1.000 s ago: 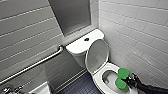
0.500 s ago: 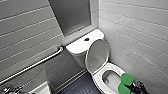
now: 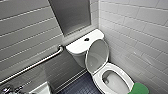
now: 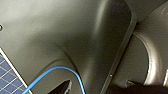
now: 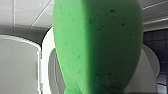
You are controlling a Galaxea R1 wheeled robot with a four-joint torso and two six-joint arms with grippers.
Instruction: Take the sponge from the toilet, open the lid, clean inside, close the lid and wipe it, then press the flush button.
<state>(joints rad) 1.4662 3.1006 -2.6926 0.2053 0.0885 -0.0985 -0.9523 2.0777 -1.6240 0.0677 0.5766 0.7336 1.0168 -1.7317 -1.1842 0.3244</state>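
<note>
Grey wall tiles (image 3: 25, 30) run behind everything, and a metal grab bar (image 3: 37, 63) slants across them to the left of the toilet (image 3: 77, 56). The flush button (image 3: 86, 39) sits in the middle of the toilet's tank top, not yet pressed. In front of the tank the lid (image 3: 97, 56) stands raised and leans back, its greyish inner side facing me, so the bowl (image 3: 125, 77) lies open.

The change is on the toilet's near right. A second ago the sponge (image 3: 138, 88) hung at the bowl's right rim. It has now drawn back and outward and sits clear of the rim, just beside the bowl. My right pincer is pinching the sponge. I judge this from the sponge hanging free close before that wrist's camera, with the bowl and lid behind it. My left pincer is spread wide.

I take this as the sponge coming away from the bowl. The lid is open, and I cannot tell whether the scrubbing inside is finished. The lid is not yet closed or wiped.
</note>
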